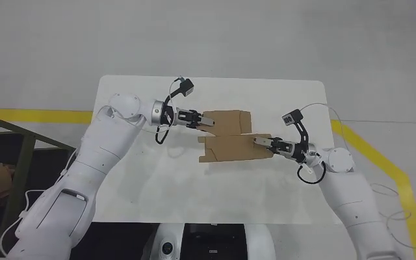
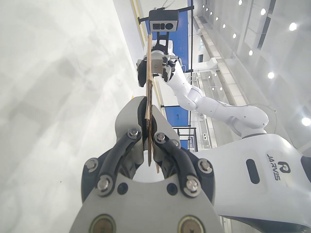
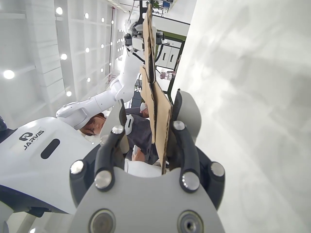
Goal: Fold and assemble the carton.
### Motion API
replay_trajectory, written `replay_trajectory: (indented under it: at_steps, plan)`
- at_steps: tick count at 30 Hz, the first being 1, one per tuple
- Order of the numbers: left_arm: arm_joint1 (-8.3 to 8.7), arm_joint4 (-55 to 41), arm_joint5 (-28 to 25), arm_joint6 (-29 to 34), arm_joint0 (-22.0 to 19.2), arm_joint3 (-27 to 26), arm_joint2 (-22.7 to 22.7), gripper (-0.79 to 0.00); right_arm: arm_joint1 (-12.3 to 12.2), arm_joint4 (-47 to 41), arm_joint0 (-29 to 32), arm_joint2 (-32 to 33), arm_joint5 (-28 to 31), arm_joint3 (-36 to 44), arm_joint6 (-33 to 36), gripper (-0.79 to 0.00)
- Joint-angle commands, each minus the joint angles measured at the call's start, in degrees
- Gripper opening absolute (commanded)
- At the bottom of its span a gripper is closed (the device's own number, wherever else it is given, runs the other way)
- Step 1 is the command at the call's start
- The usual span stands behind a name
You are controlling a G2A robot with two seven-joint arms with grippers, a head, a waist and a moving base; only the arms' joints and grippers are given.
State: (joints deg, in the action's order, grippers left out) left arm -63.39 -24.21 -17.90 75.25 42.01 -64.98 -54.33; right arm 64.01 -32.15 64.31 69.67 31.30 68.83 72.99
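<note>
**Carton, flat blank, held between two grippers**

- Table (image 1: 130,188): white. The work is near its centre.
- Left gripper (image 1: 207,121): at the carton's 9 o'clock edge. In the left wrist view this gripper (image 2: 148,120) is clamped tight on the cardboard, with both pads pressed to the sheet.
- Carton (image 1: 231,136): brown and unfolded, with stepped flaps and its broad face up. The wrist views show the carton (image 2: 149,93) edge-on and apart from the table top, so it appears to be carried in the air.
- Right gripper (image 1: 262,140): at the carton's 3 to 4 o'clock edge. In the right wrist view this gripper (image 3: 150,100) stands wide around the carton (image 3: 160,112). The sheet lies against one finger and a clear gap separates it from the other.

Step in hand, as judged: secure a second hold so the blank can be opened into a sleeve.

Handling advice:
- Close the right gripper squarely on one panel, not across a crease.
- Keep the left clamp firm.
- Move the two hands evenly, or the thin board may buckle or slip.
</note>
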Motion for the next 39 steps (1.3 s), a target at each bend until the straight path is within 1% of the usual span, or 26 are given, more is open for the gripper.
replay_trajectory:
  at_steps: [1, 5, 8, 12, 13, 14, 17, 27, 28, 29, 31, 39]
  plan:
    - [-0.07, 0.1, 0.0, -0.1, -0.1, 0.0, 0.1, -0.785, -0.1, 0.0, 0.0, -0.2, -0.2, 0.2, 0.2, -0.483]
    - [-0.15, 0.2, 0.1, -0.1, -0.1, 0.2, 0.2, -0.785, -0.3, -0.1, 0.4, -0.8, -0.7, 1.2, 0.7, -0.563]
    - [-0.20, 0.1, 0.2, 0.0, -0.1, 0.4, 0.2, -0.785, -0.6, 0.1, 0.6, -1.0, -0.9, 1.6, 0.9, -0.603]
    - [-0.25, 0.1, 0.3, 0.1, -0.1, 0.4, 0.3, -0.785, -0.9, 0.7, 0.6, -1.6, -1.2, 2.5, 1.2, -0.606]
    - [-0.27, 0.0, 0.3, 0.2, 0.0, 0.4, 0.3, -0.785, -1.0, 0.6, 0.7, -1.7, -1.1, 2.6, 1.1, -0.619]
    - [-0.28, -0.1, 0.4, 0.2, 0.0, 0.4, 0.3, -0.785, -1.0, 0.6, 0.7, -1.8, -1.1, 2.6, 1.1, -0.646]
    - [-0.32, -0.1, 0.4, 0.2, 0.0, 0.4, 0.3, -0.785, -1.3, 0.4, 0.6, -2.0, -1.0, 2.8, 1.0, -0.782]
    - [-0.41, -0.2, 0.7, 0.5, -0.1, 0.4, 0.2, -0.785, -2.0, -0.1, 0.3, -3.1, -0.6, 2.9, 0.7, -0.785]
    - [-0.42, -0.3, 0.8, 0.4, 0.0, 0.4, 0.1, -0.736, -2.0, -0.2, 0.2, -3.2, -0.6, 2.8, 0.6, -0.785]
    - [-0.43, -0.5, 0.9, 0.2, 0.0, 0.4, 0.0, -0.526, -2.1, -0.4, 0.2, -3.3, -0.6, 2.7, 0.6, -0.785]
    - [-0.42, -0.8, 0.9, 0.0, 0.0, 0.3, -0.2, 0.000, -2.1, -0.8, 0.0, -3.5, -0.5, 2.3, 0.5, -0.785]
    - [-0.24, -1.4, 0.7, -0.1, 0.7, -0.4, -1.2, 0.000, -2.3, -1.9, -0.6, -4.1, 0.4, 0.5, -0.4, -0.785]
